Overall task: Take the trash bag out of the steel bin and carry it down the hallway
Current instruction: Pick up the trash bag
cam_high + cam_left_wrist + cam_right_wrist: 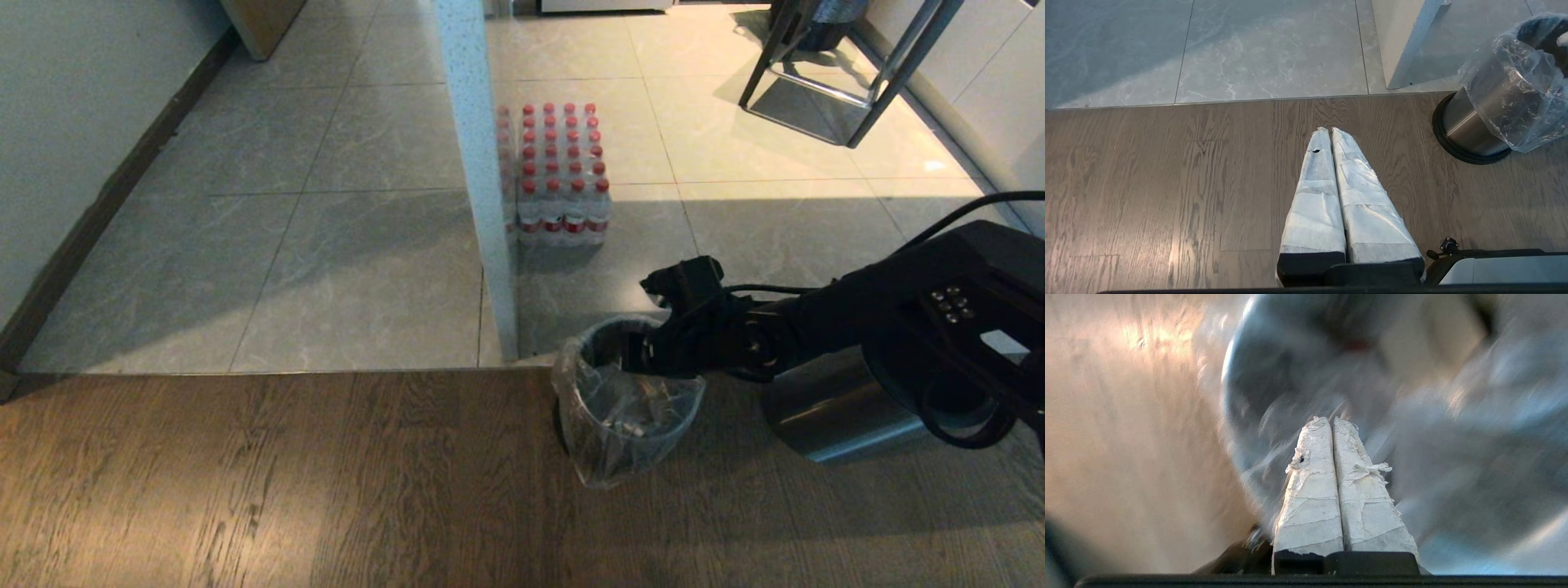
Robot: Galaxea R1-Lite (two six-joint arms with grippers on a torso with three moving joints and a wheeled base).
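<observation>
Head view: my right gripper (633,347), fingers pressed together, reaches into the steel bin (608,408), apparently pinching the trash bag (620,441).

Black right arm (857,327) with cable and screws; white-taped fingers (1310,490), frayed.

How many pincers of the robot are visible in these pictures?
2. The left pincer hangs shut above the wood floor, apart from the steel bin; the right pincer, also shut, is at the trash bag.
</observation>
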